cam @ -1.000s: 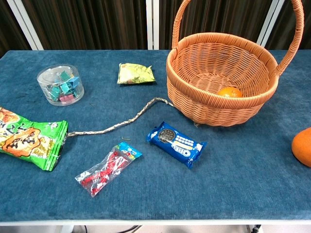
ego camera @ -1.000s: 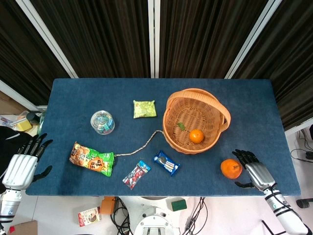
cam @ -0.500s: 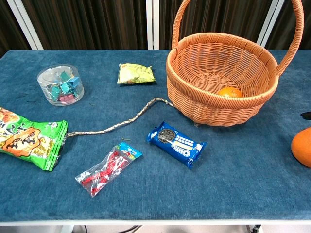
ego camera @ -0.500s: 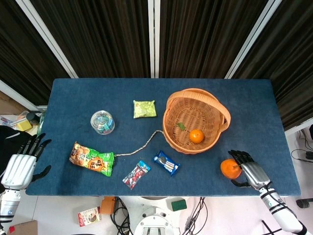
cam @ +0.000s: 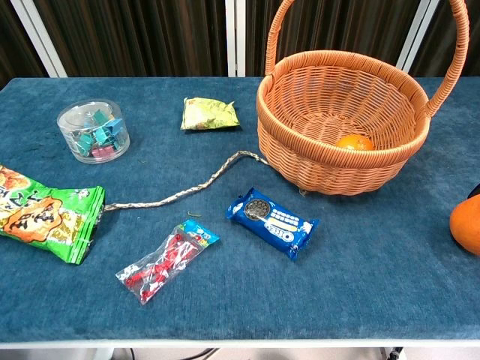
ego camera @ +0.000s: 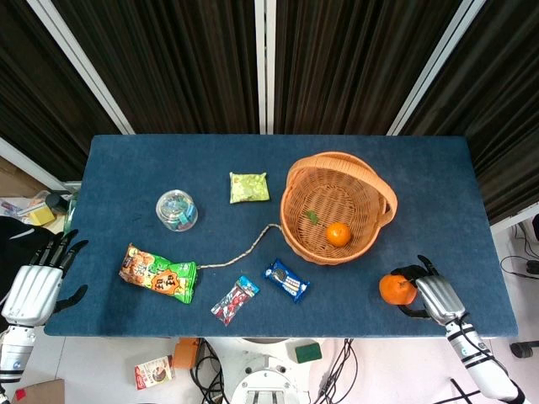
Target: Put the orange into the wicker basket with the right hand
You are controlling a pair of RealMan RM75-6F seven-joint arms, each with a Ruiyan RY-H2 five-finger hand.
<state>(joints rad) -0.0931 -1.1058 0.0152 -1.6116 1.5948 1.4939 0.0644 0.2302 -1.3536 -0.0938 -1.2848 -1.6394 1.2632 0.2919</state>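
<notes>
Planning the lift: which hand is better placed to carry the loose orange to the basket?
Right. The right hand already wraps the orange beside the wicker basket; the left hand is at the table's left edge.

1. Chest view: orange (cam: 466, 226) cut off by right edge; right hand (ego camera: 428, 291) barely shown.
2. Green snack bag (cam: 45, 214) cropped at left edge.
3. Wicker basket (cam: 341, 161) handle top cropped.

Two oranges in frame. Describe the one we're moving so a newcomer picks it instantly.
Start at the wicker basket right of centre on the blue table, then go toward the table's front right corner. The orange lies there on the cloth, with the right hand curled around it. The other orange sits inside the basket, untouched.
</notes>
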